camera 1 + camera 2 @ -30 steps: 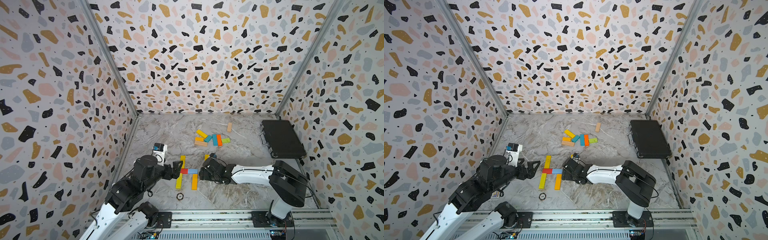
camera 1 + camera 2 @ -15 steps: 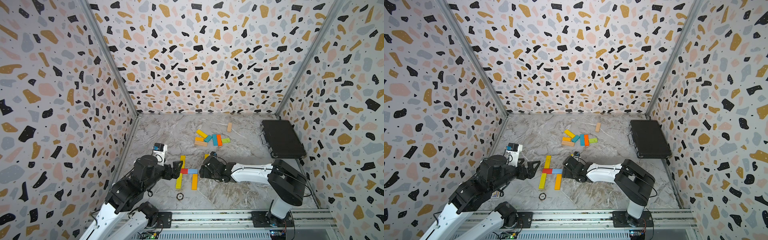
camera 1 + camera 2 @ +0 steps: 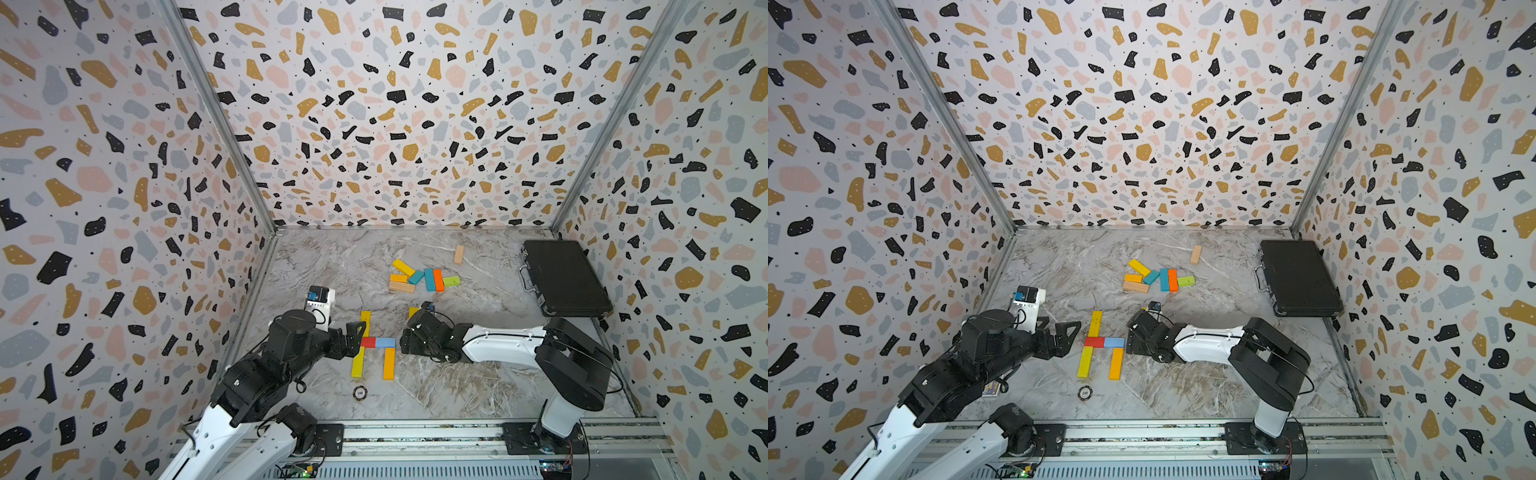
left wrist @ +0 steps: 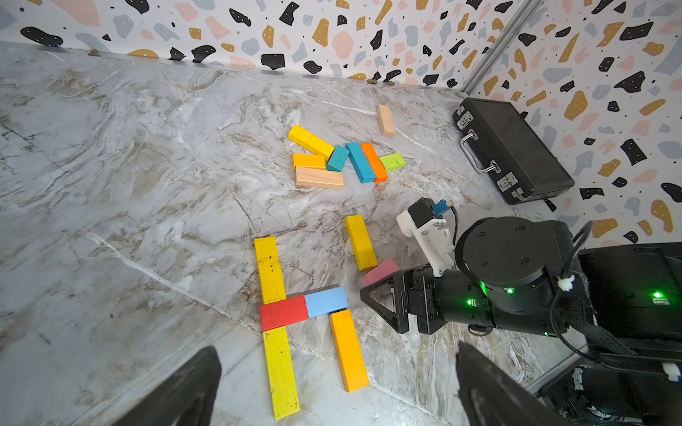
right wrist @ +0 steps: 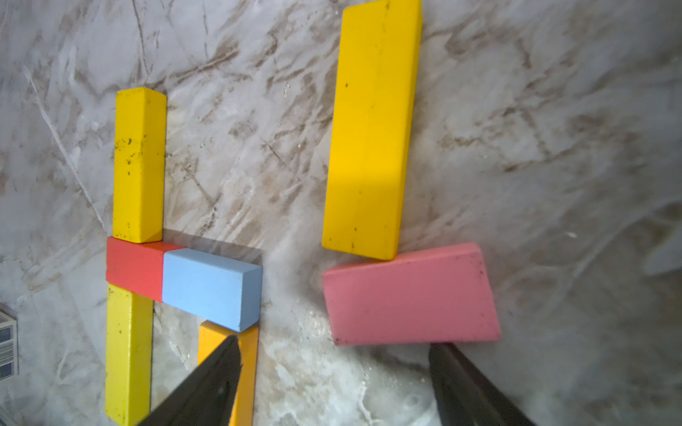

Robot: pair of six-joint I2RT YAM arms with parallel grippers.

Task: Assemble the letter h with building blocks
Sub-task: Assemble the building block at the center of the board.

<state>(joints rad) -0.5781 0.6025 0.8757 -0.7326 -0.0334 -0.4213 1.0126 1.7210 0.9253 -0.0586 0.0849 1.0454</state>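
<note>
**Counter** (image 3: 478, 374): grey marbled surface inside patterned walls.

**Assembly, lower centre of both top views:** An upper yellow block (image 3: 365, 321) and a lower yellow block (image 3: 358, 362) lie in one line. A red block (image 3: 368, 342) sits crosswise between their ends. A blue block (image 3: 385, 342) butts against the red block's right end. An orange block (image 3: 389, 364) runs down-frame from the blue block's lower edge, parallel to the lower yellow block.

**Loose stock:** A third yellow block (image 4: 361, 241) and a pink block (image 4: 380, 271) lie touching each other just right of the assembly. In the top views the right arm largely hides them. The remaining building blocks (image 3: 424, 278) are clustered at centre frame. One plain wood block (image 3: 458, 254) lies apart, up and right of the cluster.

**Left gripper** (image 3: 1072, 338): positioned just left of the red block. Its fingers (image 4: 192, 383) are spread wide and hold nothing.

**Right gripper** (image 5: 334, 343): positioned just right of the blue block. Its fingers (image 5: 214, 380) are parted with only bare counter between them. The pink block lies just ahead of the tips; contact cannot be determined.

**Other items:** A black case (image 3: 565, 278) lies at the right side of the counter. A round disc (image 3: 360, 392) lies near the assembly, below it in frame.
</note>
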